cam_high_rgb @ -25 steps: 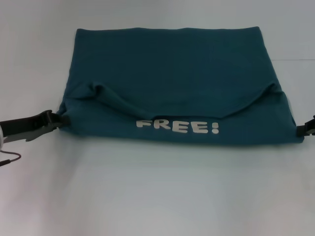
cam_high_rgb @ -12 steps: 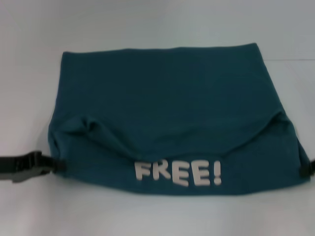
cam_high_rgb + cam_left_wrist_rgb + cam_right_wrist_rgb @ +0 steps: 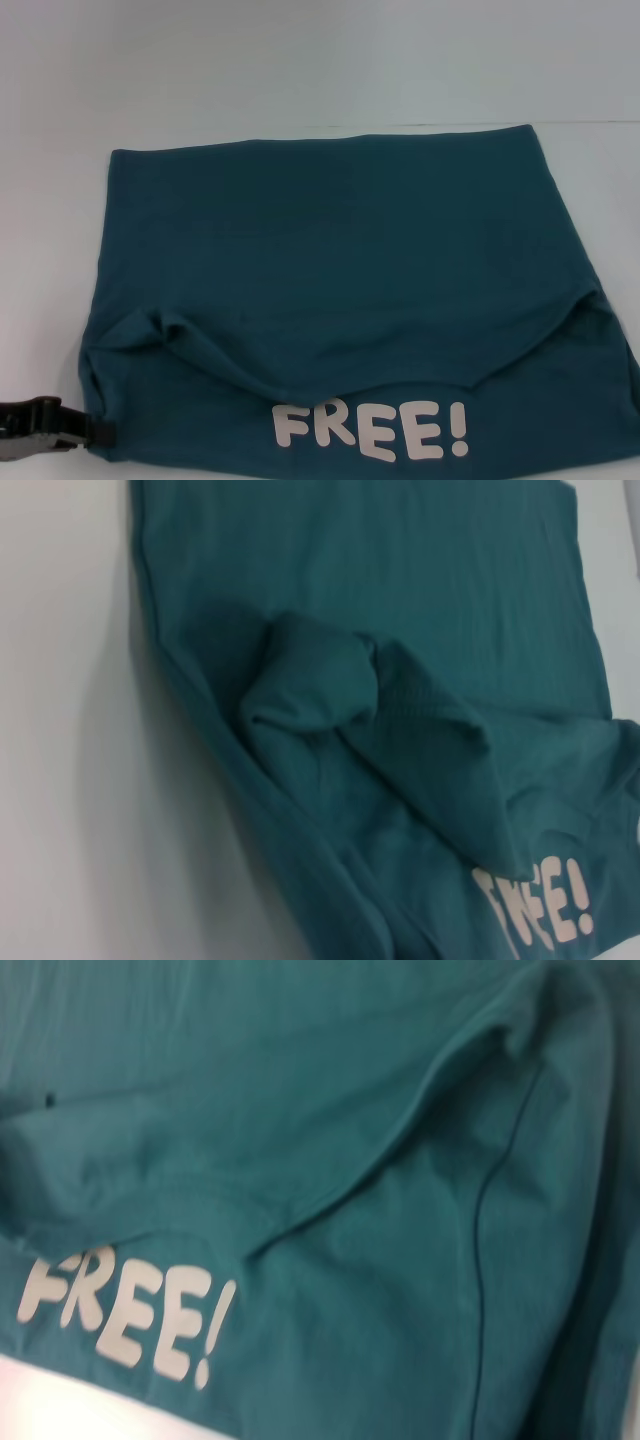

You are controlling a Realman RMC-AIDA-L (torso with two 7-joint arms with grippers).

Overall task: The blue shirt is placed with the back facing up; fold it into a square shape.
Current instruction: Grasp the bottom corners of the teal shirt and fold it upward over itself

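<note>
I have the large dark teal-blue soft fabric T-shirt point(image 3: 340, 290) spread on the pale tabletop point(image 3: 300, 70), already doubled into a broad block, with its near band turned over so the printed side shows below a curved fold edge.

I judge we are partway through a fold: the near corners are being carried, and the block is not yet square. My left tool point(image 3: 95, 432) sits at the shirt's near left corner, its dark fingers closed on the bunched hem there. My right tool is out of sight in every view; I expect it at the shirt's near right corner but cannot confirm.

Next, I reckon both corners need carrying evenly toward the shirt's far edge, keeping the hem taut so the slack pocket near the left corner flattens.

The only writing is white block lettering point(image 3: 370, 432) on the turned-over band: "FREE!"
</note>
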